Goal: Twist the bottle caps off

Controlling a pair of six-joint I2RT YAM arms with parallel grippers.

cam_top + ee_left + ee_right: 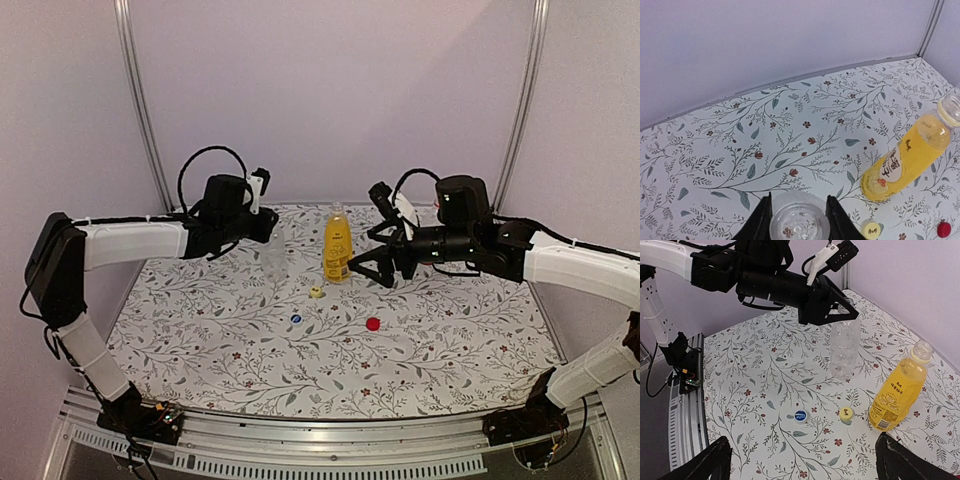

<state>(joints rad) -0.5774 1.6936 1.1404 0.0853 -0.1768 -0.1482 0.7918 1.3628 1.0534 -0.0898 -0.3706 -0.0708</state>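
The clear unlabelled bottle (275,255) stands upright and capless at the back left. My left gripper (265,226) is partly open around its upper part; in the left wrist view its fingers (760,222) are on both sides of the bottle (799,226). The yellow-orange bottle (337,245) stands capless just to its right. The yellow cap (316,292), blue cap (296,319) and red cap (373,323) lie loose on the mat. My right gripper (372,270) is open and empty, just right of the yellow bottle. The red-labelled bottle is out of view.
The floral mat (450,330) covers the table up to the lilac back wall. Metal frame posts (140,110) stand at the back corners. The left arm (765,280) reaches across above the clear bottle (844,350) in the right wrist view.
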